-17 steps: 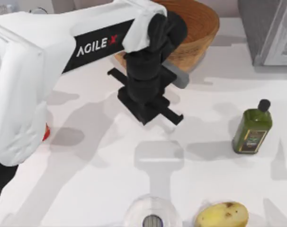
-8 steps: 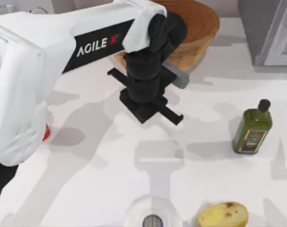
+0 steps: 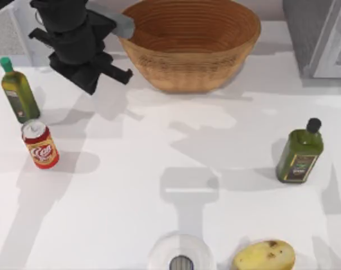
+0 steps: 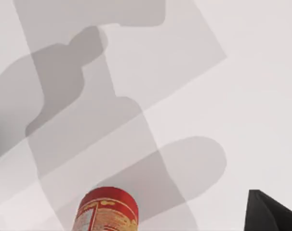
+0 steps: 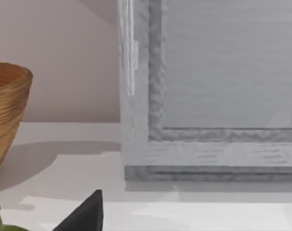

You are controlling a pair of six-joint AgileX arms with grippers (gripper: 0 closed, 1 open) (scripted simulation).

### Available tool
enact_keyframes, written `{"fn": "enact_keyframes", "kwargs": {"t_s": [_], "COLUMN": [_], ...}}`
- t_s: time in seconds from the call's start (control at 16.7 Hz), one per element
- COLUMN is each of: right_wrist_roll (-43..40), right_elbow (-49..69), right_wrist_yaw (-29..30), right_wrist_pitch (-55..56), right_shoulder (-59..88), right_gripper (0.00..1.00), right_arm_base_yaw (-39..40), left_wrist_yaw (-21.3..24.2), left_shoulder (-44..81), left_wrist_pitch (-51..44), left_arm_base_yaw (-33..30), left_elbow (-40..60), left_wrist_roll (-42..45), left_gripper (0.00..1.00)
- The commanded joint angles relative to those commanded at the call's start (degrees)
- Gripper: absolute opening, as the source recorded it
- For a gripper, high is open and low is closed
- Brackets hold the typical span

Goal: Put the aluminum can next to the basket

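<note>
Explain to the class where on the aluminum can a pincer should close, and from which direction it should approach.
Grip the aluminum can around the middle of its round side wall, coming down from above. It stands upright on the table, so opposite sides are easy to pinch. A green bottle stands close behind it, so set the fingers along the table's left-right line. The left pincer probably suits best.

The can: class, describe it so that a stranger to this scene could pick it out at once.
Start at the wide wicker basket at the table's far edge, then look to the table's left side. There a green bottle stands, and just in front of it the can. It is the short one: red and orange, white script, silver top.
</note>
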Motion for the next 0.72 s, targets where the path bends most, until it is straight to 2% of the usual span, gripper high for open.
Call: {"fn": "enact_keyframes", "kwargs": {"t_s": [0.24,0.42,0.54,0.72], "right_wrist_roll": [0.00,0.00,0.00,0.00], "right_elbow": [0.00,0.00,0.00,0.00], "right_wrist_yaw": [0.00,0.00,0.00,0.00], "right_wrist_pitch": [0.00,0.00,0.00,0.00], "right_shoulder": [0.00,0.00,0.00,0.00], "right_gripper": [1.00,1.00,1.00,1.00], "right_arm_base_yaw": [0.00,0.00,0.00,0.00], "left_wrist_yaw": [-0.32,-0.99,-1.33,-1.44], "left_shoulder": [-7.17,-7.37,-5.98,-4.27], "left_wrist_pitch": [1.03,5.94,9.55,12.12], "left_arm_base_yaw": [20.70,32.64,37.57,40.32], "left_elbow": [-7.73,-15.25,-19.54,-22.19], "left_wrist_roll": [3.56,5.27,5.96,6.37], "left_gripper": [0.00,0.00,0.00,0.00]}}
